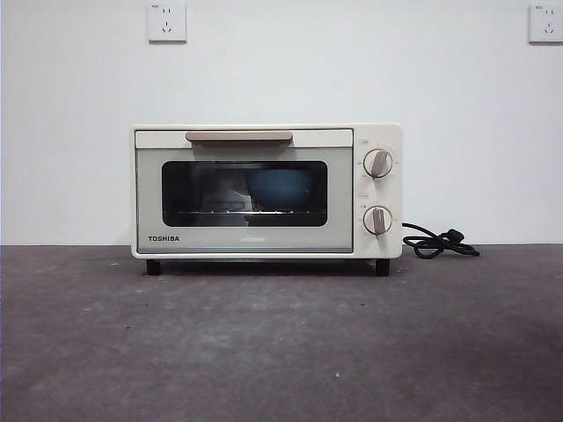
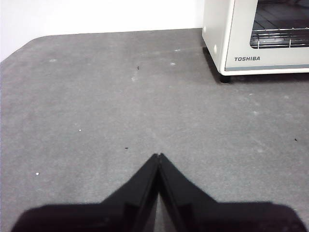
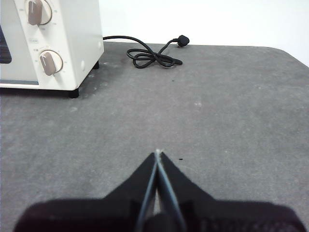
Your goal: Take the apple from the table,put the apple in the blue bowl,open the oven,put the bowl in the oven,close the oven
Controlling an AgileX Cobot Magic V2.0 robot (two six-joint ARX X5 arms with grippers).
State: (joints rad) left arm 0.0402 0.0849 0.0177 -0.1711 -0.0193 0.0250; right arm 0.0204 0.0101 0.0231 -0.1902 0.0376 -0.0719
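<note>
Even soft light, perhaps slightly grainy

our left gripper [image 2: 158, 155] shows two matte black jaws, each a flat wedge tapering to a sharp tip, rising from a broad black base. our right gripper [image 3: 158, 152] looks alike, with a thin pale edge lining its inner faces.

A plain white wall [image 1: 281, 61] is standing behind the dark grey surface [image 1: 281, 352], carrying two white sockets [image 1: 167, 22] near its top and lying under even, soft light.
</note>
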